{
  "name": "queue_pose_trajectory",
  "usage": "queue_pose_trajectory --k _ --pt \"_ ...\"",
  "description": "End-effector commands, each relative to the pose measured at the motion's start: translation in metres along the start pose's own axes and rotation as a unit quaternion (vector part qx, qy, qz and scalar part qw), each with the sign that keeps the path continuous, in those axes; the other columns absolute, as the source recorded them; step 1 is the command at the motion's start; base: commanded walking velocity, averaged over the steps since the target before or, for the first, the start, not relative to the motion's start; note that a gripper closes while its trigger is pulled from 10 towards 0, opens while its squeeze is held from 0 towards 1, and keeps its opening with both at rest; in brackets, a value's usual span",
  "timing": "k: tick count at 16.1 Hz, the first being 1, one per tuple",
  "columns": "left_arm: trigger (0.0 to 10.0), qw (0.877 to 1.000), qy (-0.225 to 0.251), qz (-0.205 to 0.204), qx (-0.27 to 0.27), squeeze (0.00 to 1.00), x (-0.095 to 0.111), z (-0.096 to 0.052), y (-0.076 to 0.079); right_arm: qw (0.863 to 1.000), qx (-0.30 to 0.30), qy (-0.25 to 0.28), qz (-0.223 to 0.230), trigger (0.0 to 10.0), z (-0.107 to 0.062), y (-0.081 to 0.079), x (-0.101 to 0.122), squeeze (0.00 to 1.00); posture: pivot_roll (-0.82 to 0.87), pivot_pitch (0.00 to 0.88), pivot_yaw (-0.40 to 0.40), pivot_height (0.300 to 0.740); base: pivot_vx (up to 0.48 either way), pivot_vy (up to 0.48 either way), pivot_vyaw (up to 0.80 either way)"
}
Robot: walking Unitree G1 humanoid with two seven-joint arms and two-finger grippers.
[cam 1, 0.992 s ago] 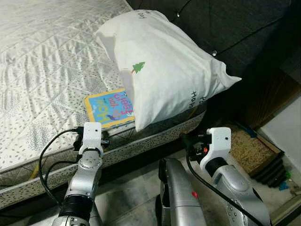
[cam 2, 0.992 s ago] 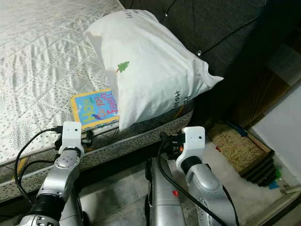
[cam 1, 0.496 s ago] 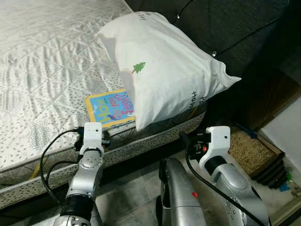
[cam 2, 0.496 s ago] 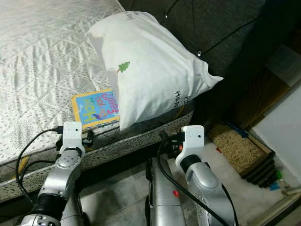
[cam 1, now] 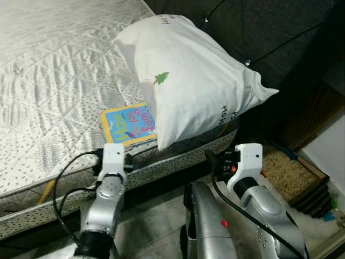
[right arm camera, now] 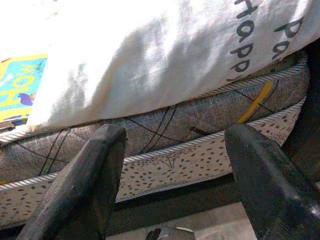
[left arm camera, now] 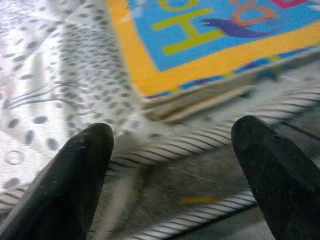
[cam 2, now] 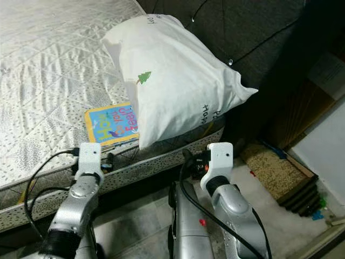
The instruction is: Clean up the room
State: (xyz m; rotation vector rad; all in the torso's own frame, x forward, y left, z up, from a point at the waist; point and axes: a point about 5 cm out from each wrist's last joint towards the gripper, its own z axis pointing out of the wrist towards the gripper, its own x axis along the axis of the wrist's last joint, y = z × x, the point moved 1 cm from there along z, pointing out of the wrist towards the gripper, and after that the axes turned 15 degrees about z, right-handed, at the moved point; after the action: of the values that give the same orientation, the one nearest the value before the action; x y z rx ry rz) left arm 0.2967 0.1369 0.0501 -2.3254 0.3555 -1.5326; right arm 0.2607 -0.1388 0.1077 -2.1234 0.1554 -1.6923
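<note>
Since a second ago, we advance our left gripper (left arm camera: 172, 150), fingers spread and empty, toward the book (cam 1: 128, 123) at the mattress edge (cam 1: 64, 178), half under the pillow (cam 1: 188, 81). Our right gripper (right arm camera: 175, 165) hangs open too.

The pillow (cam 1: 188, 86) is soft, matt white cloth, creased, with printed lettering; the mattress (cam 1: 48, 81) under it is quilted, speckled fabric edged in striped piping. The book (left arm camera: 210, 40) looks like thick card with a smooth printed cover, and the left gripper (left arm camera: 175, 160) has smooth, matt black fingers (left arm camera: 75, 175).
</note>
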Motion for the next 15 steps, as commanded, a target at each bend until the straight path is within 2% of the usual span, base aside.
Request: queue_pose_trajectory --k 1,4,5,8,9,12,13,15 --pt "10.0 1.0 0.0 0.008 -0.022 0.0 0.001 -0.006 0.01 1.0 -0.001 0.005 -0.003 10.0 0.002 0.001 0.001 0.0 -0.08 0.07 -0.054 0.499 0.0 0.0 0.0" --pt "10.0 0.999 0.021 0.025 -0.041 0.0 0.005 -0.019 0.015 1.0 0.005 0.015 -0.001 10.0 0.013 -0.002 0.002 0.0 -0.05 0.025 -0.048 0.499 0.0 0.0 0.0" --pt "10.0 0.998 0.044 0.028 -0.037 0.0 0.011 -0.022 0.01 1.0 0.011 0.019 -0.002 10.0 0.019 -0.004 0.002 0.0 -0.04 0.0 -0.043 0.499 0.0 0.0 0.0" --pt "10.0 0.993 0.112 0.027 0.015 0.0 0.028 -0.03 -0.015 0.999 0.018 0.031 -0.003 10.0 0.031 -0.007 0.005 0.0 -0.02 0.0 -0.042 0.499 0.0 0.0 0.0" --pt "10.0 0.988 0.145 0.012 0.043 0.0 0.036 -0.035 -0.029 0.999 0.015 0.047 -0.009 10.0 0.038 -0.006 0.009 0.0 0.0 0.0 -0.044 0.499 0.0 0.0 0.0" --pt "10.0 0.975 0.182 -0.014 0.127 0.0 0.038 -0.049 -0.058 0.997 0.008 0.076 -0.018 10.0 0.05 -0.006 0.018 0.0 0.03 0.0 -0.056 0.499 0.0 0.0 0.0" --pt "10.0 0.97 0.207 -0.017 0.127 0.0 0.045 -0.052 -0.062 0.996 0.011 0.087 -0.03 10.0 0.058 -0.009 0.023 0.0 0.05 0.0 -0.065 0.499 0.0 0.0 0.0" --pt "10.0 0.963 0.226 -0.009 0.148 0.0 0.055 -0.048 -0.066 0.994 0.008 0.1 -0.035 10.0 0.069 -0.011 0.029 0.0 0.06 0.0 -0.07 0.499 0.0 0.0 0.0"
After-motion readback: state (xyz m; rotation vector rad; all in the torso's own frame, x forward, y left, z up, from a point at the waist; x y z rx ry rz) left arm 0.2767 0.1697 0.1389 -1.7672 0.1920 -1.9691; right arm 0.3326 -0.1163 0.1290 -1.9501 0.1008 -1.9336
